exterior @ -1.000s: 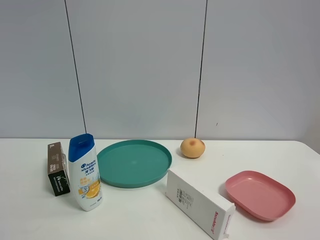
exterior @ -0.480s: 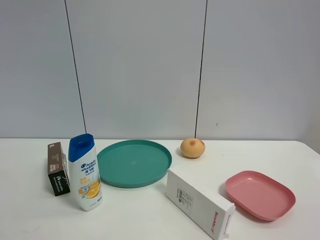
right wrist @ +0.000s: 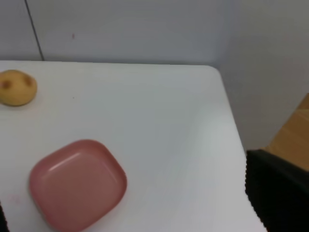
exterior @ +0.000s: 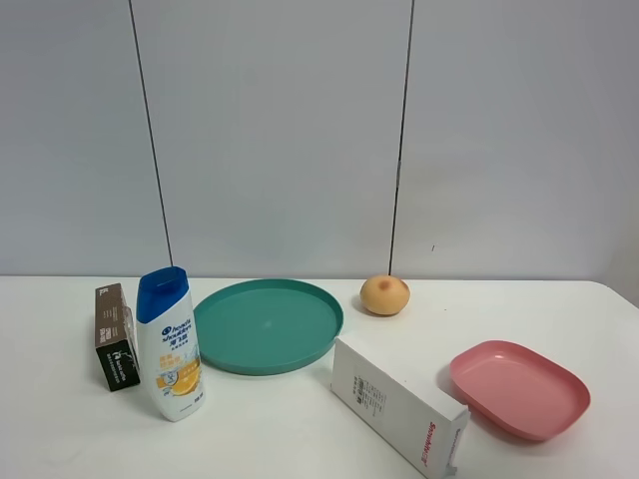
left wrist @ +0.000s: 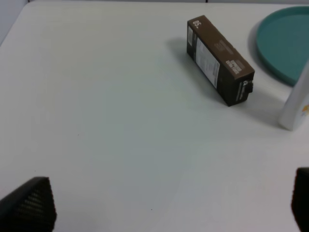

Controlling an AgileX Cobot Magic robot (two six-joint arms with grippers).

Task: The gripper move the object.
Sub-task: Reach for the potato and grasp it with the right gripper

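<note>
Start pose: fruit untouched, both grippers empty and well apart from it.
The object (exterior: 384, 295) sits free by the counter's (exterior: 300, 439) back edge, right of middle, apart from the teal plate (exterior: 268, 325) and white box (exterior: 399, 404), so top access looks easy. Near the left edge the left gripper (left wrist: 164, 205) has its fingers spread wide. By the right edge, short of the pink plate (right wrist: 77, 183), the right gripper (right wrist: 140, 205) is spread too and looks the likelier one to reach.
</note>
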